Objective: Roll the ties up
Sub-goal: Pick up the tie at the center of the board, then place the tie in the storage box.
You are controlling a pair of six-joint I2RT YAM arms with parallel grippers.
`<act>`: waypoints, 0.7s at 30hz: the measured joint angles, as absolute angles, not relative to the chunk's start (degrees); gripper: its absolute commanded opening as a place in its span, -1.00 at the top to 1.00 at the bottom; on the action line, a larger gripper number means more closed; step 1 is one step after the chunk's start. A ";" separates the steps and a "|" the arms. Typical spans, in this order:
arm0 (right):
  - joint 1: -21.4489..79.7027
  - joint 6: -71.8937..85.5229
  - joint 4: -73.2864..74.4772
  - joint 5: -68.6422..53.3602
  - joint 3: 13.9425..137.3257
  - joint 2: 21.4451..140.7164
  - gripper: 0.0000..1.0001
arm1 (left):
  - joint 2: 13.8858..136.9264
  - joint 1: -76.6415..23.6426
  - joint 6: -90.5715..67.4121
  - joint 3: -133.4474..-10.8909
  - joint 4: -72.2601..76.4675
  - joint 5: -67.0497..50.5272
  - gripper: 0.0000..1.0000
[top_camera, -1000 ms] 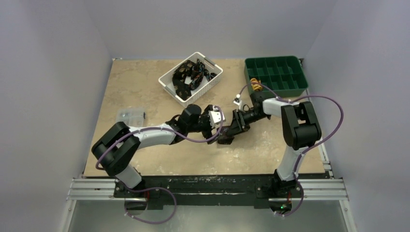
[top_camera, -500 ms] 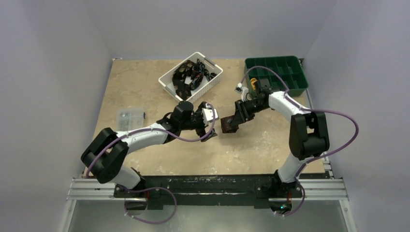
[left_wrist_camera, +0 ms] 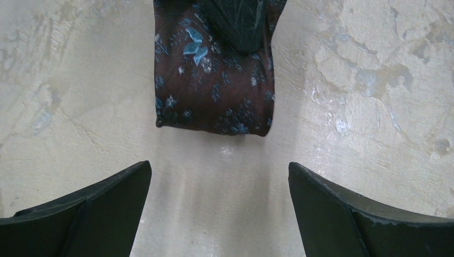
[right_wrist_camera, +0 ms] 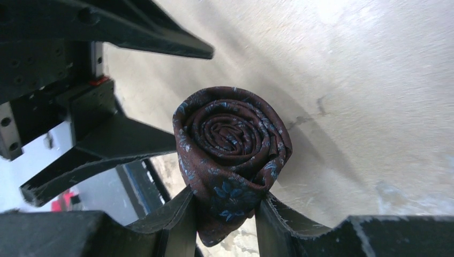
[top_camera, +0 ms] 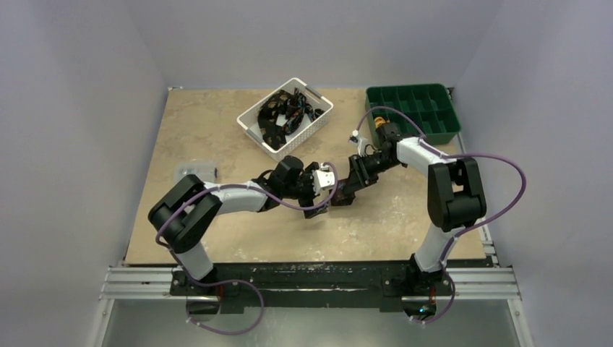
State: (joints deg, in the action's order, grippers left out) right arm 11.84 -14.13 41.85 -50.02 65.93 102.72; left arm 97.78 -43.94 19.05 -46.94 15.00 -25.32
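Top cam overlooks whole table [top_camera: 209, 130] fr. behind; both wrist cams close-up, sharing rolled tie [right_wrist_camera: 233, 144].

White basket [top_camera: 307, 132], green divided tray [top_camera: 434, 137]

Left end effector [left_wrist_camera: 219, 174]: both black fingers sit at the bottom corners, spread wide, nothing between them but bare tabletop [left_wrist_camera: 375, 80]. Tie [left_wrist_camera: 214, 91] is top centre, well apart from both fingertips; it's a short, compact block of dark brown fabric with blue flecks, its lower edge straight. Right end effector [left_wrist_camera: 238, 24]: only one dark finger shows, lying over the top of the tie. Tabletop is beige, mottled and blotchy. Soft shadow just under the tie's lower edge.
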 measured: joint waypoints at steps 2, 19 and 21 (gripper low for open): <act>11.55 -14.72 43.86 -47.62 67.79 102.69 1.00 | 96.86 -43.90 19.00 -46.94 14.79 -24.75 -1.00; -2.33 -15.92 53.76 -21.32 116.14 110.59 1.00 | 83.33 -41.25 15.57 -44.95 10.02 -22.92 -1.00; -3.11 -15.94 53.80 -18.26 119.94 113.43 1.00 | 83.31 -41.21 15.55 -44.64 9.78 -22.68 -1.00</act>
State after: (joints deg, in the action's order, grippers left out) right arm -3.11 -15.94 53.80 -18.26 119.94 113.43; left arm 83.31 -41.21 15.55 -44.64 9.78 -22.68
